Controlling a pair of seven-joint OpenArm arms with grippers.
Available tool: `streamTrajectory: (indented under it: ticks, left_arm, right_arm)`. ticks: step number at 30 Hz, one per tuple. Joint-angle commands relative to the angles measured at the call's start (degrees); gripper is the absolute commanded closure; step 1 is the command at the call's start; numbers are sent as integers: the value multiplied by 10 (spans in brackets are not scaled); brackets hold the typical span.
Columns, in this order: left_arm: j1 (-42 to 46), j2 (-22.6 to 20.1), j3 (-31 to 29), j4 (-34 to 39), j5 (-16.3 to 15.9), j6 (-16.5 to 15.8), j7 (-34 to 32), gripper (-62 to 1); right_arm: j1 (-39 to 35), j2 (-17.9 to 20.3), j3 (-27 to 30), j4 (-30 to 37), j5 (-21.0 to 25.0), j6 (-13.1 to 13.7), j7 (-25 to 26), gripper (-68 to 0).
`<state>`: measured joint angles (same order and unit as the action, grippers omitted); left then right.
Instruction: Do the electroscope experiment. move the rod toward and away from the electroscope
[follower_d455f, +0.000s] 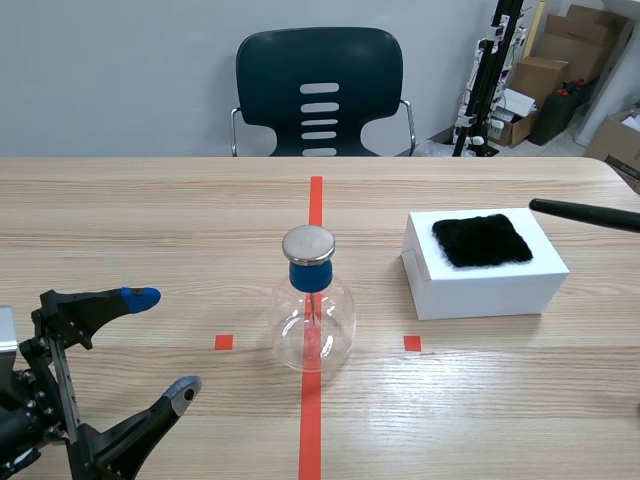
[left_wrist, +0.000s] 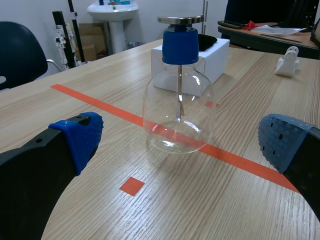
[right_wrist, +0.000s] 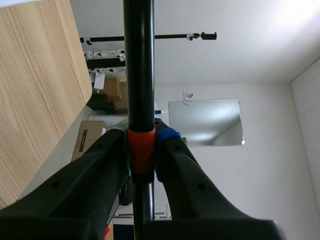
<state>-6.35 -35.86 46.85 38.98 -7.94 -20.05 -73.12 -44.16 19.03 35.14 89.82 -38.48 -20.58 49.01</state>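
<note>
Two end effectors split the work unevenly. The right end effector (right_wrist: 142, 145) gripped the rod (follower_d455f: 585, 213) at its orange band, so the long black shaft reached in from the scene's right, above the far right of the surface (follower_d455f: 150, 200) and well apart from the electroscope (follower_d455f: 313, 310). That flask stood upright on the red centre line with its metal disc (follower_d455f: 308, 243) exposed on top, probably so the rod tip could come at it sideways. The left end effector (follower_d455f: 163, 342) sat near left, spread wide and empty, facing the flask. A white box (follower_d455f: 490, 285) carrying a black cloth (follower_d455f: 481, 240) lay right of the flask near the rod's tip, likely for charging the rod.
</note>
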Motion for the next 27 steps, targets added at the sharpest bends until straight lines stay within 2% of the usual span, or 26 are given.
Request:
streamTrajectory:
  ticks: [1,19,27]
  left_arm:
    - [0,-2,-4,7,-3,-2,-8,-623]
    - [0,-2,-4,7,-3,-2,-8,-623]
    - [0,-2,-4,7,-3,-2,-8,-623]
  right_arm:
    - [4,5,6,8,12,-8,0,-4]
    - [4,5,6,8,13,-8,-8,-4]
    - [4,22,6,12,30,-8,-42,-4]
